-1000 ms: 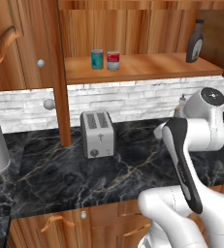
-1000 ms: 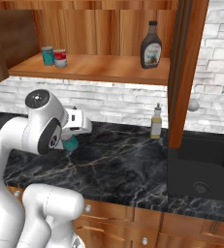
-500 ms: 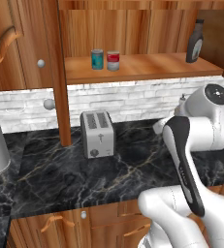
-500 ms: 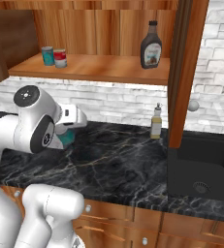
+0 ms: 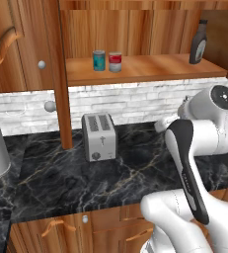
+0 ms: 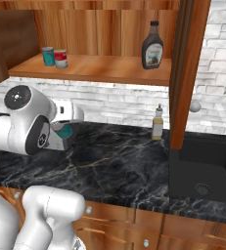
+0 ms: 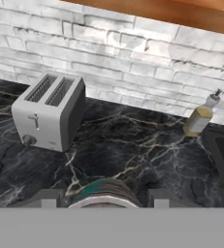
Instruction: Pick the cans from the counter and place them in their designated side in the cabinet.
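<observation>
Black marble counter [image 5: 120,183] with pale veins carries a silver toaster [image 5: 99,136] at left and a small yellow bottle [image 6: 157,122] far right. Wooden cabinet shelf [image 5: 150,69] above holds two cans [image 5: 107,61] and a dark bottle [image 5: 199,43].

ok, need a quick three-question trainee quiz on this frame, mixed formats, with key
1. True or false: the toaster stands on the counter.
2. How many cans stand on the cabinet shelf? A) none B) two C) four
3. Fill in: the held can in the end effector is ____ below its silvery top.
Key: 1 true; 2 B; 3 teal.
</observation>
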